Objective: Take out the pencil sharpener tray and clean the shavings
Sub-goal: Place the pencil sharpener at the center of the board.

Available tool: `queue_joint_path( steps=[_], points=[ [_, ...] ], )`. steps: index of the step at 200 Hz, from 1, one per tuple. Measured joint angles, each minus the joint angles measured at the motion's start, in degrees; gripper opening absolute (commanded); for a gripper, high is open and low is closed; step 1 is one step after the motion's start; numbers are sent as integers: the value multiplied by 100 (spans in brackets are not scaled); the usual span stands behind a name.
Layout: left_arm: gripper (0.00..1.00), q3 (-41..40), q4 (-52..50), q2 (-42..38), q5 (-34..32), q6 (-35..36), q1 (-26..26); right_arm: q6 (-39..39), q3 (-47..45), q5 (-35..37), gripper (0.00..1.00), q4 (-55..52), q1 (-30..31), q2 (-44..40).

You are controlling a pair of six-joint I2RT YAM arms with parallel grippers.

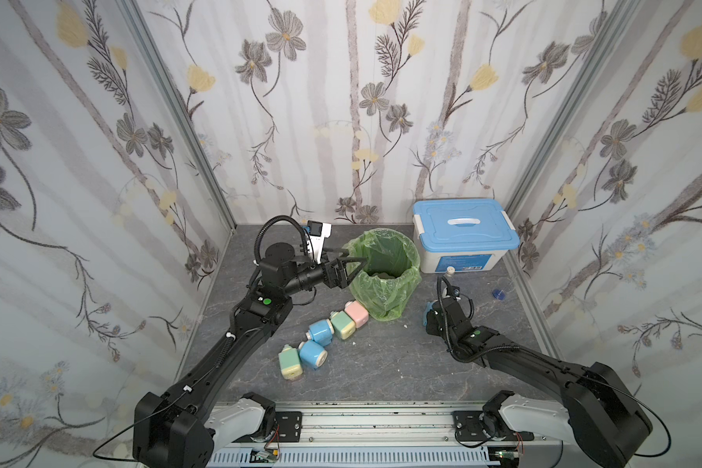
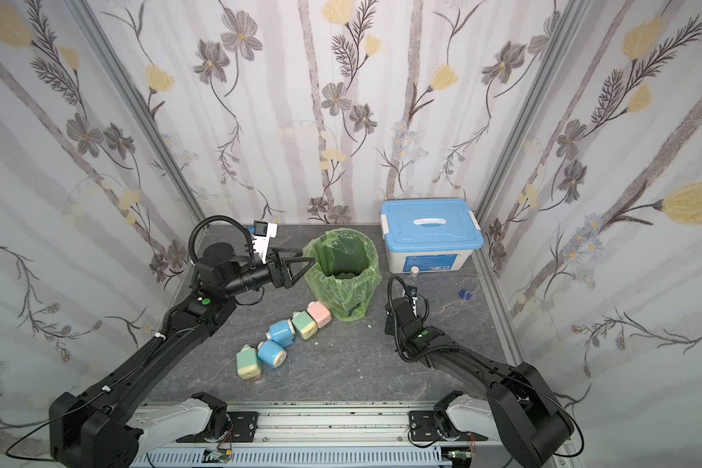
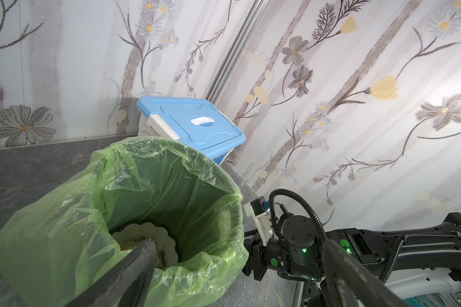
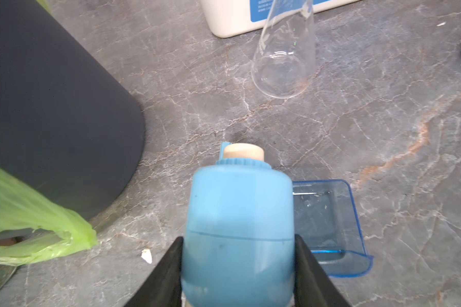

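Pencil sharpener tray [image 4: 330,226], translucent blue plastic, lies on the grey marbled tabletop [image 4: 383,106] just beside the light blue sharpener [image 4: 237,212] clamped in the right claw [image 4: 238,255], whitish shavings [image 4: 310,203] inside; the wide, empty left claw [image 1: 355,257] at the green-bagged bin [image 1: 412,263] should carry it level.

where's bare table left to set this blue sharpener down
Widest bare patch: the table front, between the loose sharpeners and the right arm. Crowded: around the bin, box and flask, where the right gripper holds the blue sharpener.
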Motion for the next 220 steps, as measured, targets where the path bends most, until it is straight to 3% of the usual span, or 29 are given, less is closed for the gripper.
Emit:
queue_joint_path(
  steps=[68, 115, 148, 220],
  points=[
    [100, 0, -4, -70, 13, 2, 0, 157, 138, 494, 46, -461, 323, 74],
    [100, -7, 0, -57, 11, 0, 0, 181, 162, 584, 72, -649, 461, 74],
    [100, -20, 0, -57, 11, 0, 0, 94, 166, 564, 82, -664, 575, -26],
    [100, -15, -98, -61, -304, 2, 15, -337, 463, 57, 85, -841, 1639, -684]
  ],
)
